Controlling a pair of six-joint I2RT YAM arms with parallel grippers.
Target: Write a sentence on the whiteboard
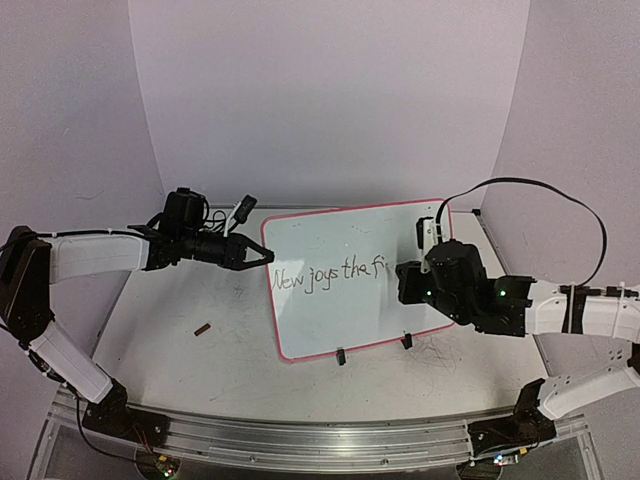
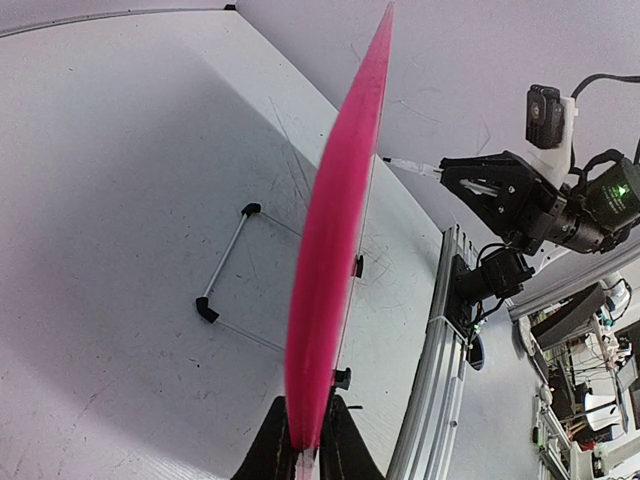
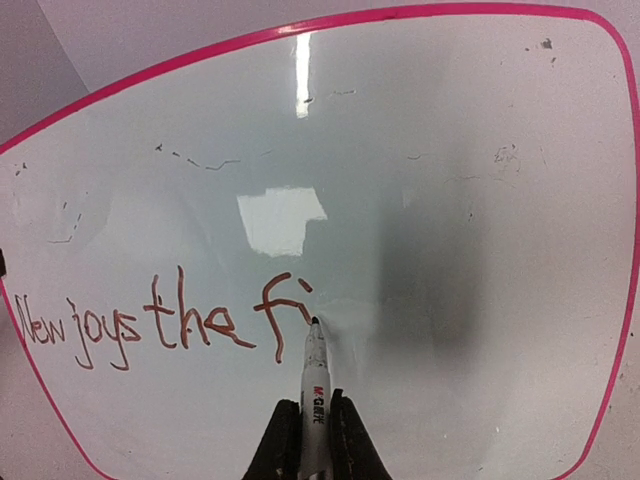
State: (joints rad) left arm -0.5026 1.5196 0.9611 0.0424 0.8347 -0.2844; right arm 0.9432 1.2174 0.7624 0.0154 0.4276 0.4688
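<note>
Top view, whiteboard (image 1: 340, 320) propped mid-table, left gripper (image 1: 268, 256) clamped on its nine o'clock edge, white table (image 1: 180, 360) stretching toward seven, left wrist view, pink rim (image 2: 330, 250) edge-on between pinching fingers (image 2: 272, 452), right wrist view, right gripper (image 3: 305, 440) pinching marker (image 3: 315, 380), tip at sentence (image 3: 160, 325) end "fi", unwritten board toward three.

Left claw (image 1: 264, 256) and right claw (image 1: 402, 276) both clamped tight, tips inward toward one another.

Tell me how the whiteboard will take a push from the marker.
Probably stiff: edge-on, the whiteboard looks thin but straight. Standing tilted on its lower edge, it could tip, so the left gripper pinching its rim likely steadies it. Its glossy face should let the marker glide.
</note>
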